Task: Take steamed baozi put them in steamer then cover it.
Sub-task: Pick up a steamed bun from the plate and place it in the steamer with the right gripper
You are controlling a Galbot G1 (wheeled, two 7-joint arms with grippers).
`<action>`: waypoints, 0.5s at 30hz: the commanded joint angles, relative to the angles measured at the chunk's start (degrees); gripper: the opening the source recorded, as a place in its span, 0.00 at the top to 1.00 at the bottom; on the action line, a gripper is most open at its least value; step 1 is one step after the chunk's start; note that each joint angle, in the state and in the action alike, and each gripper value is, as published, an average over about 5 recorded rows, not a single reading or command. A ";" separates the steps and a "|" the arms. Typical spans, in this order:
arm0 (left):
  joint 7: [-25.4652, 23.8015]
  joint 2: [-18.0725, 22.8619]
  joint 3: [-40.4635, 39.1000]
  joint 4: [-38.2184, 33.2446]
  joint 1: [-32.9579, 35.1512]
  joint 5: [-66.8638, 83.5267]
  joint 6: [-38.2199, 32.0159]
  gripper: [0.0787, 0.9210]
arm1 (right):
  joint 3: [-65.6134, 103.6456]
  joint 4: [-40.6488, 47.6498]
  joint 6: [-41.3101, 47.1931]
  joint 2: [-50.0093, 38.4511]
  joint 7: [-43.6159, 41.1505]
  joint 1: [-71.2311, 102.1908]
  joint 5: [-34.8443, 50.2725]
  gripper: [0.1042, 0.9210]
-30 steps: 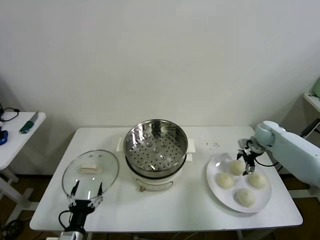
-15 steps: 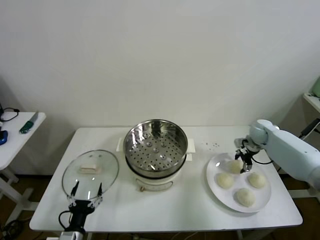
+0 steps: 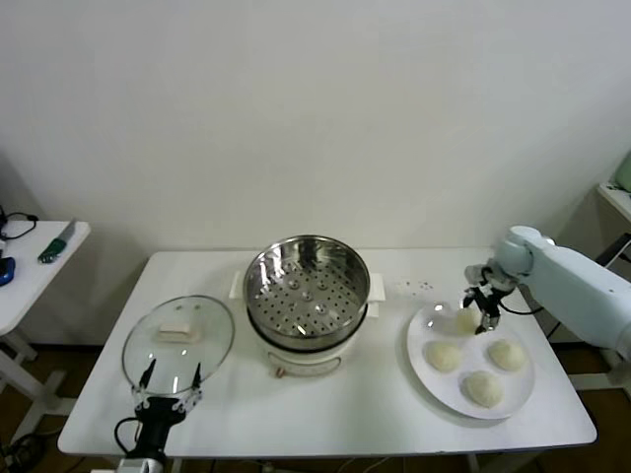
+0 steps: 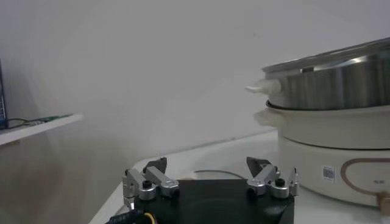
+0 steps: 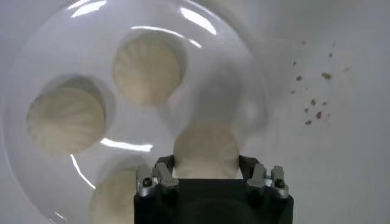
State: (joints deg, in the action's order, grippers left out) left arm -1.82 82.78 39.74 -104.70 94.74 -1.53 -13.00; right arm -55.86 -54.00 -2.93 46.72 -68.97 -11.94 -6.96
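As left gripper [image 3: 170, 376] idles spread, right gripper [image 3: 477, 308] jaws pinch round baozi [image 3: 465, 320].

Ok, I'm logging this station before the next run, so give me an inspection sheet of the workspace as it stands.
Surface: white table, small dark specks near the plate.
Job's things: steamer open and empty; lid flat on the table to its left; four baozi, three resting on the plate, the fourth baozi between the right jaws.
Clutter: nothing seen.
Grippers: right gripper shut on the baozi over the plate; left gripper open at the lid's near edge.
Cables: black cable beside the left gripper.
Surroundings: plain wall; side table with small items.
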 commanded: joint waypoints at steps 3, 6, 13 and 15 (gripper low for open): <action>-0.22 -0.35 0.02 -0.24 0.31 0.04 -0.26 0.12 | -12.15 -3.29 -9.23 2.92 -1.66 -18.05 1.67 0.28; -0.38 -0.51 -0.01 -0.37 0.49 0.03 -0.30 0.12 | -14.92 -4.42 -13.27 6.45 -1.96 -23.25 1.14 0.27; 0.49 -0.45 -0.53 -0.50 0.24 0.18 0.52 0.12 | -14.37 -5.76 -22.14 16.29 -1.09 -27.78 -2.16 0.27; 0.82 -0.39 -0.58 -0.54 0.06 0.33 0.96 0.12 | -13.77 -5.98 -24.31 19.60 -0.65 -28.04 -3.95 0.27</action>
State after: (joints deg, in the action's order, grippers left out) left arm -1.32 82.39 39.22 -105.22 94.79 -1.28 -12.31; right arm -65.96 -58.58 -20.00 59.61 -69.31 -32.21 -9.63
